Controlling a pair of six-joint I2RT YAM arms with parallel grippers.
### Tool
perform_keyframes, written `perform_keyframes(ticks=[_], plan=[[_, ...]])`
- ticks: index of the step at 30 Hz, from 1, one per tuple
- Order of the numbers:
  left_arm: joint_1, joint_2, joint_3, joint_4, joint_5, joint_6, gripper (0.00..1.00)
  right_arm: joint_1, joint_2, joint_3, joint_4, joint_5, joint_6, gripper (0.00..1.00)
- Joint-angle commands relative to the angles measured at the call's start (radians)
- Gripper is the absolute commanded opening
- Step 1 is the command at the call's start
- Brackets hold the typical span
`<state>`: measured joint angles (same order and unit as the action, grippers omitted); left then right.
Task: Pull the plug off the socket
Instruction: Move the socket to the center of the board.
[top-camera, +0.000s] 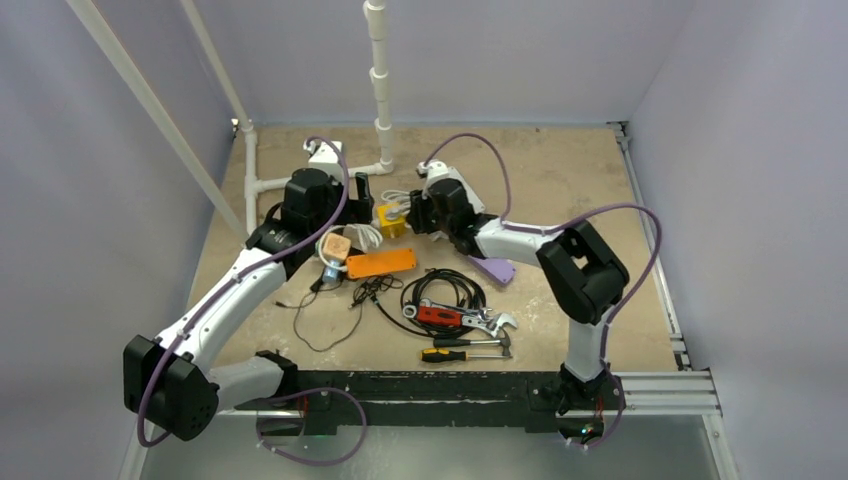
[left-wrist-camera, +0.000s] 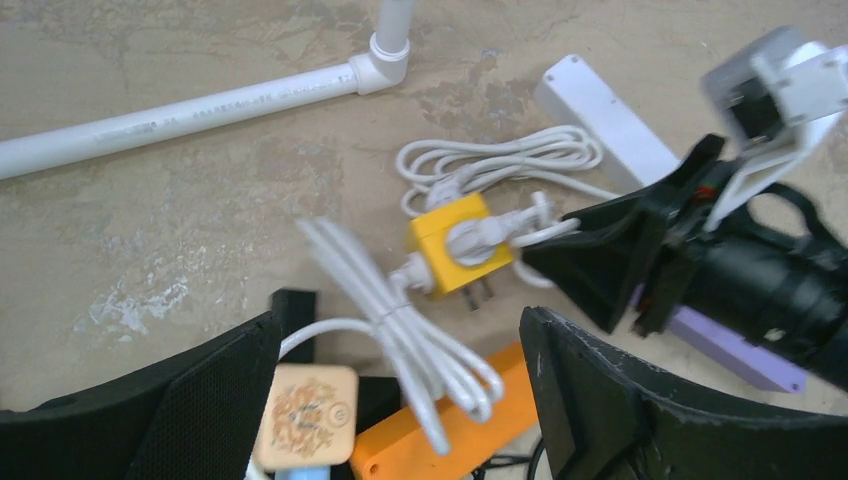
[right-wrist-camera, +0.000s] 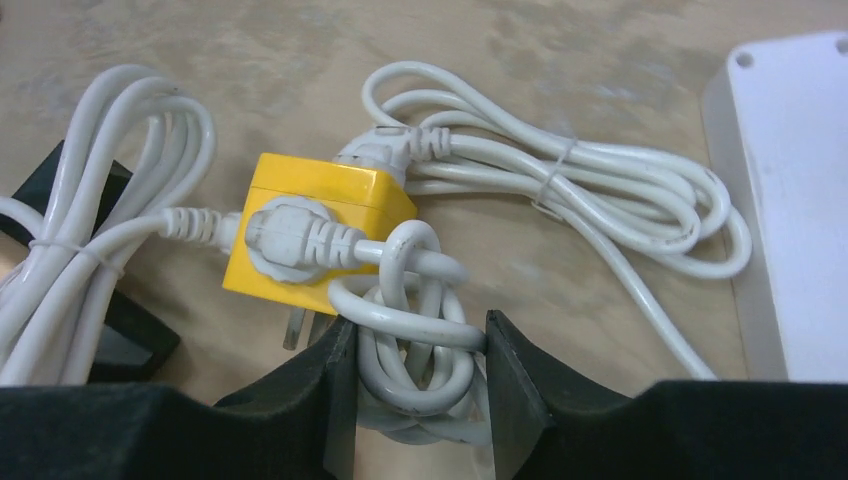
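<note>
Yellow cube socket (right-wrist-camera: 310, 200) lies on the table (top-camera: 560, 180) toward the far middle, between the two grippers. Its bare metal prongs (right-wrist-camera: 298, 325) stick out of the lower face.

Round white plug (right-wrist-camera: 285, 240) is seated in the face turned to the right wrist camera — not out. Two more white plugs are also seated:
- one in the side face (left-wrist-camera: 412, 272), its tied cord bundle (left-wrist-camera: 350, 270) trailing away under the left arm;
- one in the far face (right-wrist-camera: 385, 150), its bundled cord (right-wrist-camera: 600, 200) lying on the table beside the cube.

Right gripper (right-wrist-camera: 420, 395) is clenched on the coiled lead (right-wrist-camera: 415, 340) that runs from the round plug. One of its fingers (right-wrist-camera: 320, 400) presses on each side of the coil, just beside the cube.

Left gripper (left-wrist-camera: 400, 330) is released — jaws wide apart, nothing between them. It hovers over the side-face cord bundle.

Surroundings:
- orange power strip (top-camera: 380, 263) just in front of the cube;
- white power strip (right-wrist-camera: 790, 200) close by on the right arm's side;
- white PVC pipe (left-wrist-camera: 200, 110) farther back;
- black cable loop (top-camera: 445, 290) and hand tools (top-camera: 465, 330) toward the near edge.
</note>
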<state>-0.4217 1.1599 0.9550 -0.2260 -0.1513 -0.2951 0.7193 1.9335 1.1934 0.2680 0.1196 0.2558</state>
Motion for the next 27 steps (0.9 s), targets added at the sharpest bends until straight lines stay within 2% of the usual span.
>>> perform_keyframes(ticks=[1,9,13,15,19,21,24,27], plan=[[-0.002,0.017,-0.004,0.033,0.018,-0.001,0.89,-0.134,-0.152,-0.127,0.003,0.054,0.070,0.12],[-0.017,0.049,-0.006,0.041,0.056,-0.013,0.88,-0.256,-0.305,-0.319,0.023,0.056,0.144,0.11],[-0.028,0.059,-0.006,0.040,0.058,-0.014,0.88,-0.291,-0.371,-0.348,0.026,0.029,0.160,0.13],[-0.031,0.057,-0.006,0.043,0.071,-0.016,0.88,-0.291,-0.397,-0.332,0.004,0.013,0.153,0.25],[-0.031,0.068,-0.007,0.047,0.103,-0.025,0.89,-0.291,-0.471,-0.305,-0.037,-0.014,0.136,0.65],[-0.031,0.082,-0.005,0.047,0.131,-0.033,0.89,-0.291,-0.500,-0.290,-0.057,-0.026,0.122,0.80],[-0.031,0.119,0.004,0.042,0.191,-0.047,0.90,-0.289,-0.494,-0.243,-0.084,-0.011,0.069,0.87],[-0.031,0.154,0.006,0.046,0.235,-0.061,0.90,-0.288,-0.454,-0.208,-0.097,-0.021,0.032,0.88]])
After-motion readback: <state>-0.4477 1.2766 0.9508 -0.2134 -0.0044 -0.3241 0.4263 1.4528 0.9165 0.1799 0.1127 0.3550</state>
